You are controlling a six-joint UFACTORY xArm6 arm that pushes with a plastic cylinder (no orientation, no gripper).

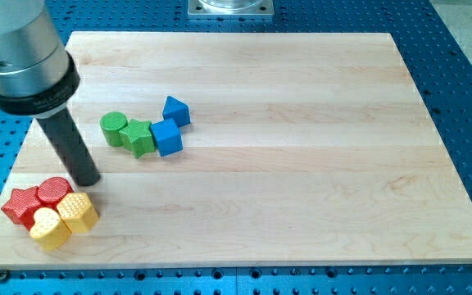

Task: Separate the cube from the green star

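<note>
A blue cube (pixel 167 138) lies on the wooden board, touching the right side of the green star (pixel 138 137). A green cylinder (pixel 113 129) touches the star's left side. A second blue block (pixel 176 111), angular in shape, sits just above and right of the cube. My tip (pixel 88 180) rests on the board at the view's lower left, well left of and below the green star, just above the red cylinder (pixel 54 191).
A cluster sits at the board's lower left corner: a red star (pixel 22 206), the red cylinder, a yellow hexagon-like block (pixel 78 212) and a yellow heart (pixel 48 229). The wooden board (pixel 301 164) lies on a blue perforated table.
</note>
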